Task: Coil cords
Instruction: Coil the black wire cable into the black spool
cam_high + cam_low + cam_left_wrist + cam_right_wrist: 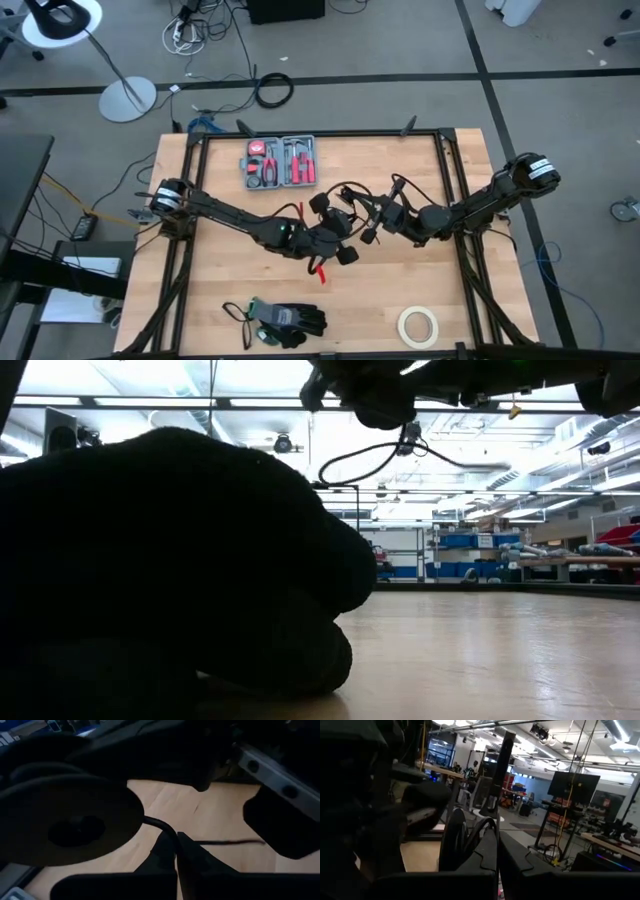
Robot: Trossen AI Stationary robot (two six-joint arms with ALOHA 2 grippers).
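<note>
Left gripper (335,240): met the other arm over the middle of the table, fingers together and pinching the cord, as the left wrist view showed (176,851).
Right gripper (372,222): just right of the left one, fingers pressed together on the cord where it rose between them (497,851).
Cord (350,193): thin and black, held off the wood between the two grippers, with a loose loop arching toward the far side; a flat round disc with the cord coming from its edge sat close by the left fingers, and the same disc showed edge-on in the right wrist view (452,837).
Table (240,300): light wood in a black frame.
Tool case (281,162): grey, open, red-handled tools inside, at the far edge left of centre.
Gloves (285,320): black, at the near edge left of centre.
Tape roll (418,325): pale ring, near edge, right of the gloves.
Low view: mostly blocked by a dark bulk (170,560); cord loop hanging above (350,465).
</note>
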